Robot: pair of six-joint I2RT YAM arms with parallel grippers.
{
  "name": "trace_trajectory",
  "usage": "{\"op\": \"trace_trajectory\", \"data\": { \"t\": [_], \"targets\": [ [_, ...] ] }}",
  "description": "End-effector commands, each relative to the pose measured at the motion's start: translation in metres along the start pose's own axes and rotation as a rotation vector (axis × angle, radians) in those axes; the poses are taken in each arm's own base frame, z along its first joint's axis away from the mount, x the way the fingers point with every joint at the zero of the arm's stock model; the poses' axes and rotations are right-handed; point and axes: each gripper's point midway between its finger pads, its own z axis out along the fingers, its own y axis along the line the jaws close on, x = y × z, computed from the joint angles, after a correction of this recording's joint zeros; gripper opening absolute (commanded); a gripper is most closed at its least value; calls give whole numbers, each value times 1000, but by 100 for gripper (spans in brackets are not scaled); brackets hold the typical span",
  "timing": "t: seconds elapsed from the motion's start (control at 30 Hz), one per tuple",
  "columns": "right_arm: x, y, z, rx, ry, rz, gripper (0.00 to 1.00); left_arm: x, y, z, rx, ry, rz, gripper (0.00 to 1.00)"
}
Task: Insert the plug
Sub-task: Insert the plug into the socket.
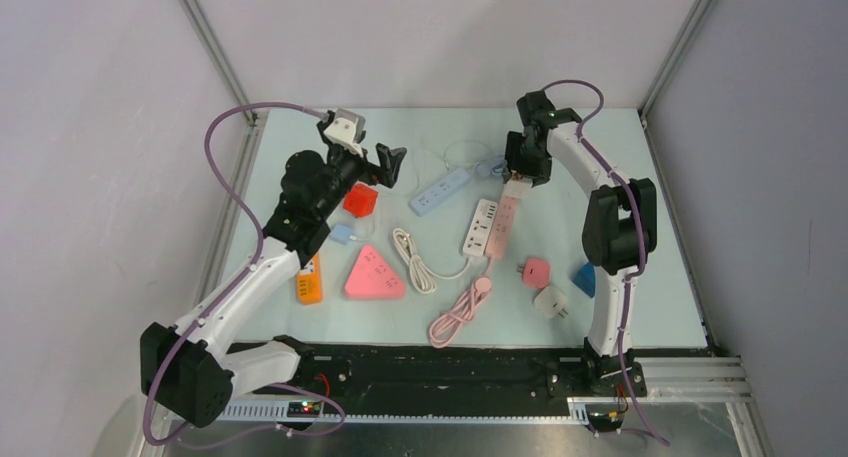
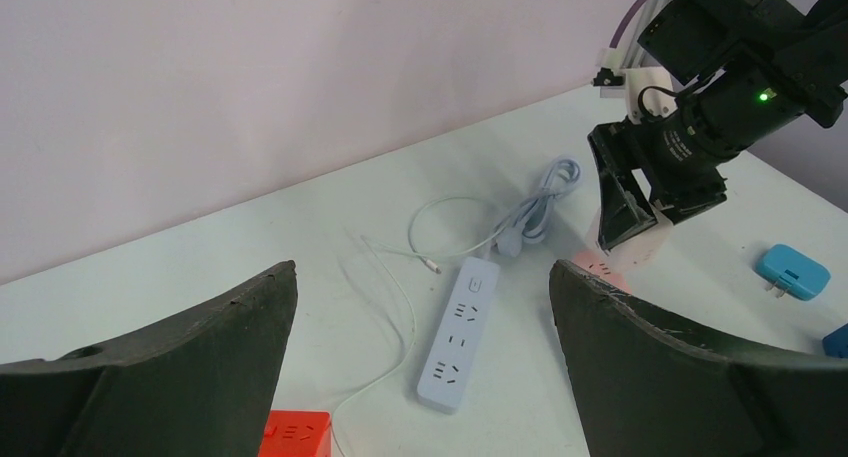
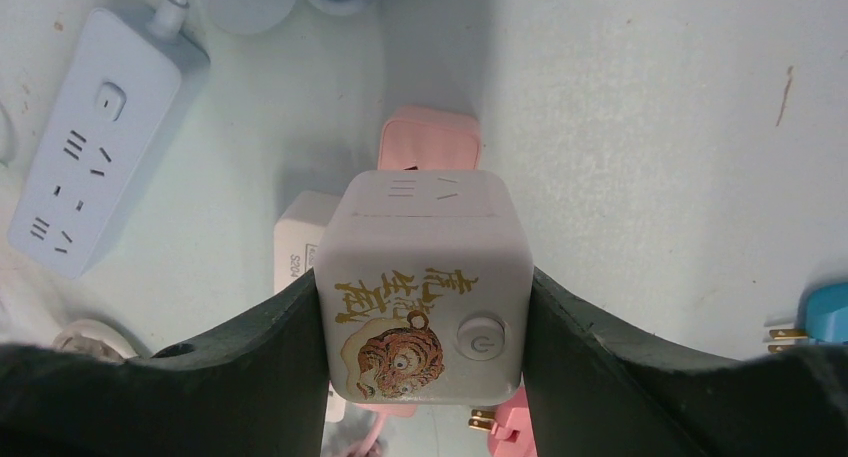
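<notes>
My right gripper is shut on a pale grey cube plug with a tiger picture and a round power button. It holds the cube over the far end of a pink power strip, which also shows in the top view. Whether the cube touches the strip I cannot tell. In the top view the right gripper is at the far middle of the table. My left gripper is open and empty, raised above a red cube socket and facing a light blue power strip.
A white power strip lies against the pink one. A pink triangular socket, an orange strip, and pink, white and blue plugs lie nearer. Coiled white and pink cords lie mid-table.
</notes>
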Motion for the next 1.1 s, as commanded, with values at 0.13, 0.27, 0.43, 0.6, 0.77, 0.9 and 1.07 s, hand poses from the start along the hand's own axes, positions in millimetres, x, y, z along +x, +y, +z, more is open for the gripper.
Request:
{"op": "trace_trajectory", "data": {
  "t": [0.13,0.27,0.43,0.6,0.77,0.9,1.07],
  "targets": [
    [-19,3,7,4,-63,53,0,-17,1,4,3,-50,10,100],
    [-14,5,13,5,-55,104,0,-15,1,4,1,-47,12,100],
    [-8,4,19,20,-37,146,0,-15,2,5,-2,-46,18,100],
    [-2,-3,22,51,-28,155,0,-15,2,4,-3,-46,20,100],
    [-1,-4,24,61,-24,161,0,-14,3,3,-5,-46,21,100],
    [3,-7,26,81,-10,180,0,-13,3,3,-5,-43,21,100],
    [11,-9,32,123,6,180,0,-13,3,2,-4,-43,24,100]
  ]
}}
